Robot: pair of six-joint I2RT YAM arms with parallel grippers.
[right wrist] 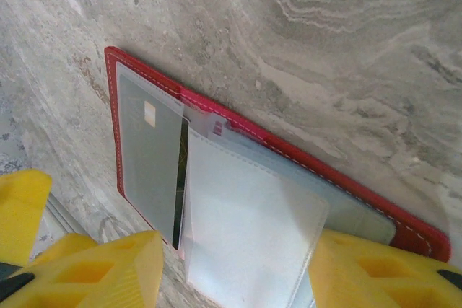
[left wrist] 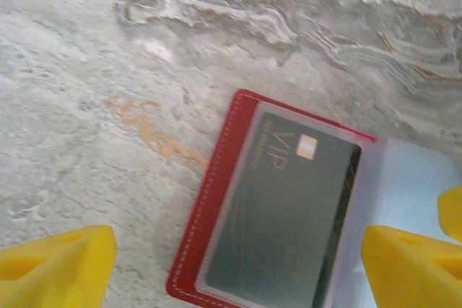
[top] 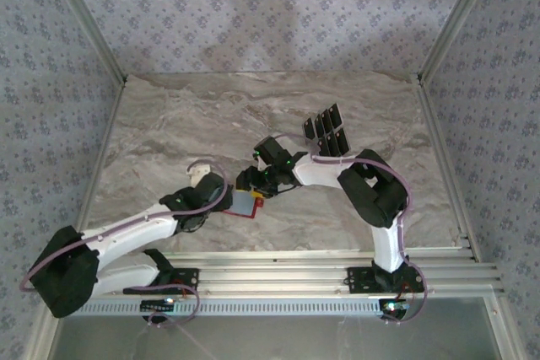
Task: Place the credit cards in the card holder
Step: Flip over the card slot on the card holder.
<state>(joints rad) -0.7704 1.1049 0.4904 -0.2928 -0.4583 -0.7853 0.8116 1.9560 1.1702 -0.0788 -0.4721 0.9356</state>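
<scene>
Lying open on the grey marble tabletop [top: 169, 124], the small red stitched card holder [left wrist: 204, 207] shows cloudy clear sleeves, one holding a black VIP card [left wrist: 289, 214] with a gold chip. That card's long axis slants away from the left claw [left wrist: 231, 268], chip end farthest. Both it and the right claw [right wrist: 238, 272] are open astride the holder, perhaps touching a sleeve. A black rack with compartments stands beyond the holder, to its right.

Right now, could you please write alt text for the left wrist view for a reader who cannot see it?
An open red stitched card holder lies on a grey marbled table, a black credit card with gold VIP lettering tucked in its clear pocket. The open left claw shows yellow fingertips at the bottom corners.
</scene>
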